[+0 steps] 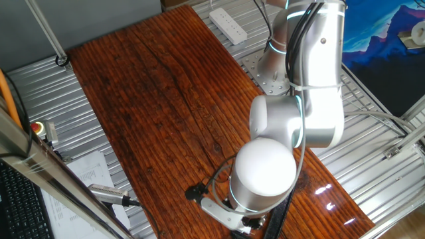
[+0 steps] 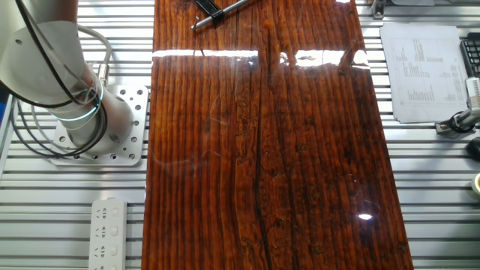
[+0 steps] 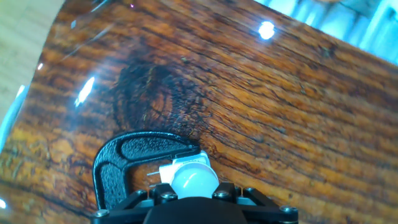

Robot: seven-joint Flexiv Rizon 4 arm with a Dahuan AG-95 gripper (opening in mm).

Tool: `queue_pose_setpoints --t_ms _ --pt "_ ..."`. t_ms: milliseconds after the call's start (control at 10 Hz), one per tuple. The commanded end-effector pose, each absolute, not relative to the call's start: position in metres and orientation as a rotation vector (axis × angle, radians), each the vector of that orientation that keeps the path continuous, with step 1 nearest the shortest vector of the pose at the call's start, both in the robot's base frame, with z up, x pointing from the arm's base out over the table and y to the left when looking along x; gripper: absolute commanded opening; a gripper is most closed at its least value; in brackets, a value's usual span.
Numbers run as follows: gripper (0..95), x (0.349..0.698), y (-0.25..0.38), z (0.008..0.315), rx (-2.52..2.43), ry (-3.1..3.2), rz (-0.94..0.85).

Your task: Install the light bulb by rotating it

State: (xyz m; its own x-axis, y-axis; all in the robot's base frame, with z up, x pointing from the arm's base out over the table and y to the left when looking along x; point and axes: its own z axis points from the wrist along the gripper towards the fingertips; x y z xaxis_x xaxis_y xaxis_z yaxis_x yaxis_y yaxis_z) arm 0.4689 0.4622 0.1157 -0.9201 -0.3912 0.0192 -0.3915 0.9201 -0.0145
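In the hand view the light bulb (image 3: 194, 178) shows as a small white dome right at the bottom, between my gripper's (image 3: 194, 190) two black fingers (image 3: 163, 198), which close on its sides. It sits on a white holder (image 3: 185, 164) held in a black clamp (image 3: 118, 167) on the wooden table. The bulb's screw base is hidden. In one fixed view the arm's large white wrist joint (image 1: 264, 174) covers much of the gripper, bulb and clamp. In the other fixed view they lie beyond the top edge.
The wooden board (image 1: 159, 99) runs lengthwise on a metal frame. A white power strip (image 1: 229, 25) lies by the robot base (image 2: 97, 127). Printed sheets (image 2: 420, 71) and a red button (image 1: 38, 127) lie off the board. A black and silver rod (image 2: 217, 10) shows at the board's end.
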Motion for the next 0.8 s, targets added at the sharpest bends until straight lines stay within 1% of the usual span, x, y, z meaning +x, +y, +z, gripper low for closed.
queue_pose_setpoints --t_ms 100,800 --pt "19.0 0.4684 0.4616 0.1159 0.422 -3.094 0.028" --pt "19.0 0.4683 0.4616 0.1158 0.066 -3.126 0.036"
